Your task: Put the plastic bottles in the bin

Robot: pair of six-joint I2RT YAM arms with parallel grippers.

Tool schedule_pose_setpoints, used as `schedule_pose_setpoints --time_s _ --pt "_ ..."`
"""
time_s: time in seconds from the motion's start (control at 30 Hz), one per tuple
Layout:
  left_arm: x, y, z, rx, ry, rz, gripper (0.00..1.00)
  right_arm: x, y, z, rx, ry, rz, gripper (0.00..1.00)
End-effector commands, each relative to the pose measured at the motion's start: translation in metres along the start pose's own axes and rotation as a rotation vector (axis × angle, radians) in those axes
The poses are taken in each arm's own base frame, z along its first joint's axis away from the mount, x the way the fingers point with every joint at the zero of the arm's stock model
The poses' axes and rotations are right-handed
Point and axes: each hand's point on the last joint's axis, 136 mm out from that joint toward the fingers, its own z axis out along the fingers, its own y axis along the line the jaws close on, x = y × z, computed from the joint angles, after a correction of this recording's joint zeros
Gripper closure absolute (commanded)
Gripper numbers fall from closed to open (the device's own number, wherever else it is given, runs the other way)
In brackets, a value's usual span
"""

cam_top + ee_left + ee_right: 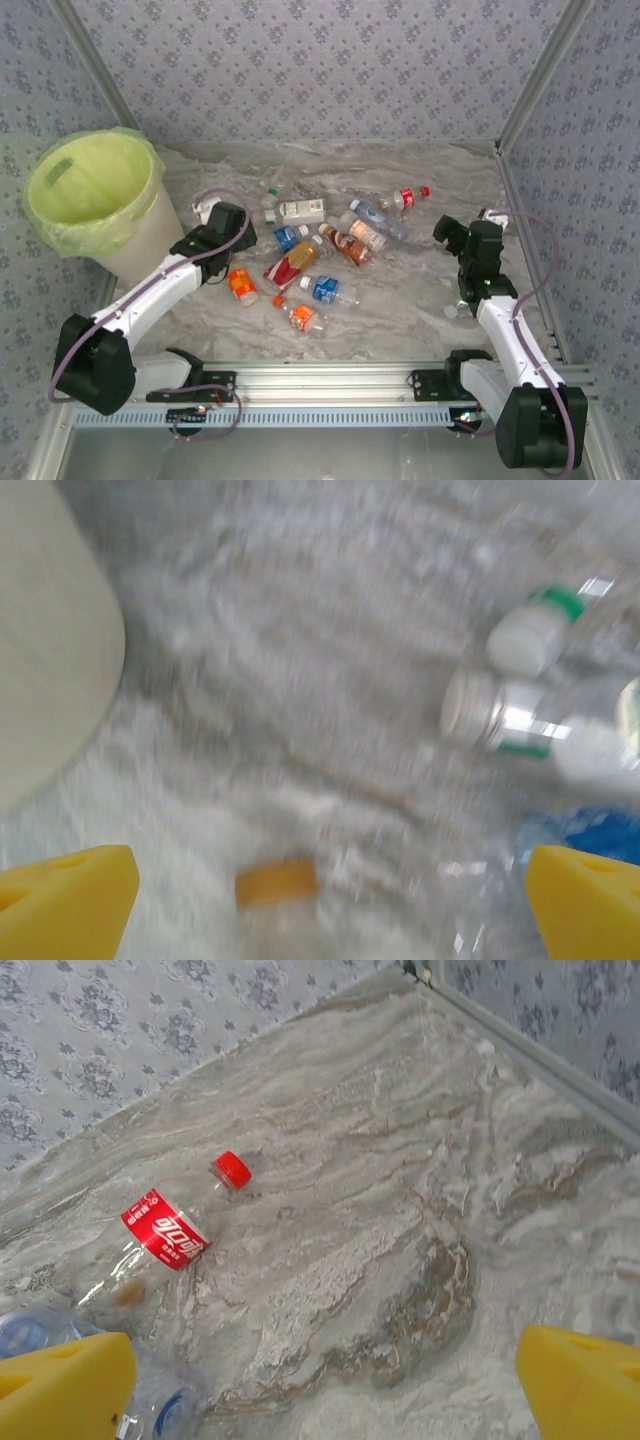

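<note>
Top external: bottles (297,262) scattered mid-table, bin (135,255) far left looks empty. Jaws? /mk

Both wide apart, empty. Left gripper (330,900) over orange-capped bottle (275,880), likely lining up a pick; right gripper (325,1390) near red-capped bottle (165,1235). /jl

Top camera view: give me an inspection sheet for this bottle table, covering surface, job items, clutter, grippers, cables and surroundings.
Surface: grey marbled tabletop.
Job's things: small clear plastic bottles lie scattered mid-table; round white bin with lime-green bag stands far left, no bottle seen inside.
Clutter: small pale object by the right arm, too small to identify.
Grippers: left gripper open, beside the bin; right gripper open above bare table near a red-labelled bottle.
Cables: mauve cables loop along both arms, nothing snagged.
Surroundings: patterned grey walls; aluminium rail at near edge.
</note>
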Motion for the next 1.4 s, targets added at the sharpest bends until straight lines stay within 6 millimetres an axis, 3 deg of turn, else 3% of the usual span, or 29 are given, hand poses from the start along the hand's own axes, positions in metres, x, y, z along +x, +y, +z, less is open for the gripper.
schedule_pose_setpoints --time_s 0.0,0.17,0.37,0.57,0.9,1.1,1.2,1.3,1.37 --pt "0.055 0.018 -0.009 -0.027 0.224 -0.116 0.00 0.009 0.001 -0.002 -0.008 0.051 0.082 0.00" --pt "0.093 0.025 -0.002 -0.017 0.328 -0.174 0.00 0.010 0.012 -0.003 -0.062 0.067 0.079 0.00" --pt "0.116 0.022 0.011 -0.033 0.410 -0.173 0.01 0.007 0.020 -0.006 -0.089 0.087 0.054 0.00" --pt "0.124 0.009 0.022 0.013 0.439 -0.169 0.12 0.009 0.026 -0.009 -0.110 0.110 0.022 0.00" --pt "0.131 0.007 0.026 0.039 0.449 -0.124 0.41 0.008 0.037 -0.013 -0.146 0.124 -0.018 0.00" --pt "0.091 0.003 0.003 0.097 0.312 -0.066 0.53 0.004 0.046 -0.017 -0.162 0.118 -0.048 0.00" --pt "0.054 -0.002 -0.018 0.136 0.206 -0.033 0.53 0.004 0.049 -0.018 -0.171 0.118 -0.049 0.00" --pt "-0.001 -0.010 -0.049 0.176 0.047 -0.002 0.53 0.000 0.055 -0.020 -0.188 0.106 -0.047 0.00" --pt "-0.047 -0.012 -0.075 0.168 -0.088 0.030 0.54 -0.004 0.060 -0.022 -0.199 0.097 -0.044 0.00"
